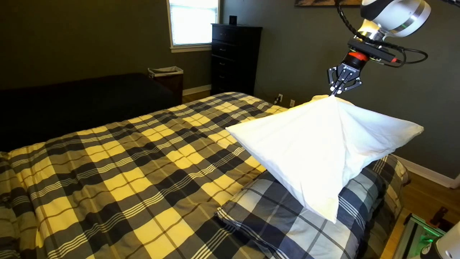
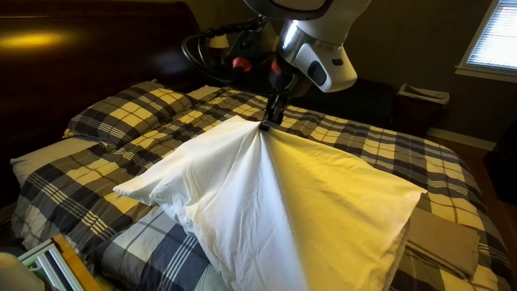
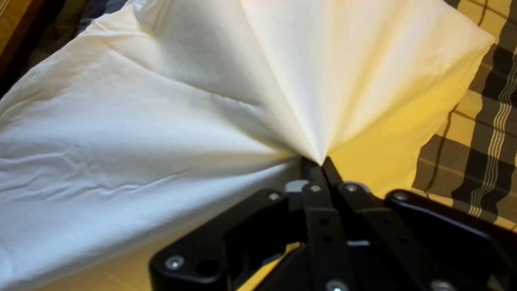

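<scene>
My fingers [image 3: 310, 169] are pressed together, and between their tips they pinch a small fold of the white cloth [image 2: 238, 190]. In the wrist view this fold enters directly between the tips, and from there the pleats spread outward like a fan. The cloth hangs below my fingers and also stretches away from them on both sides; its lowest corner [image 1: 332, 213] is well under my fingertips in an exterior view.

Farther below my fingers, underneath the cloth, there lies a plaid pillow [image 1: 266, 214]; whether the cloth touches it, I cannot tell. The plaid bedcover [image 1: 143, 162] extends beneath and beside my fingers. In an exterior view, a brown folded cloth [image 2: 444, 242] lies on this bedcover, lower than my fingers and to their right, partly hidden behind the white cloth. A second plaid pillow [image 2: 129, 109] rests to the left of my fingers in an exterior view, near the dark headboard [image 2: 93, 52].

Well apart from my fingers, to their left in an exterior view, stands a black chest of drawers [image 1: 235, 57]. Even farther to the left of my fingers are a window [image 1: 194, 23] and a laundry bin [image 1: 167, 82].
</scene>
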### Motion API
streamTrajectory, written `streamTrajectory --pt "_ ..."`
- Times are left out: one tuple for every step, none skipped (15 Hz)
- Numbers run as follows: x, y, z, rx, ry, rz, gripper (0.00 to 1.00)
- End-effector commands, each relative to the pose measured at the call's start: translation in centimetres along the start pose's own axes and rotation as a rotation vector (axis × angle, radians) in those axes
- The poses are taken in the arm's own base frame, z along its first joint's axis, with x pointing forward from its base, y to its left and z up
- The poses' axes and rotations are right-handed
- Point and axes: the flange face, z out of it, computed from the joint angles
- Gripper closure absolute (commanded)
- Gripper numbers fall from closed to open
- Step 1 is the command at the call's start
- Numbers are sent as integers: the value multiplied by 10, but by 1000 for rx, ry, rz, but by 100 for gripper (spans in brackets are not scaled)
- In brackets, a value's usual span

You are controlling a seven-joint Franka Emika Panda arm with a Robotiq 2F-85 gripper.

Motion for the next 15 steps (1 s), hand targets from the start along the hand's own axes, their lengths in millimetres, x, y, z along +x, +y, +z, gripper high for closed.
streamTrajectory --pt "-10 2 -14 -16 0 -35 99" --pt "-10 2 -14 -20 0 -40 99" --pt "-10 2 -14 -21 5 -43 99" --pt "-10 2 -14 -24 5 -48 99" --pt "-10 2 -14 -27 4 -50 99" --pt "-10 3 -14 -33 3 -47 89" --pt "-9 4 -15 -57 25 -40 71" --pt "-9 3 -18 -41 28 -43 65" --pt "-11 2 -20 -34 37 -43 59" --pt "-12 1 -24 -22 40 -41 50" --pt "-13 1 -27 -11 51 -43 43" --pt "-15 0 -29 -3 55 -41 34" --pt "-15 0 -31 1 62 -41 28" --pt "-17 0 -33 5 65 -41 21" --pt "-17 0 -35 4 70 -38 12"
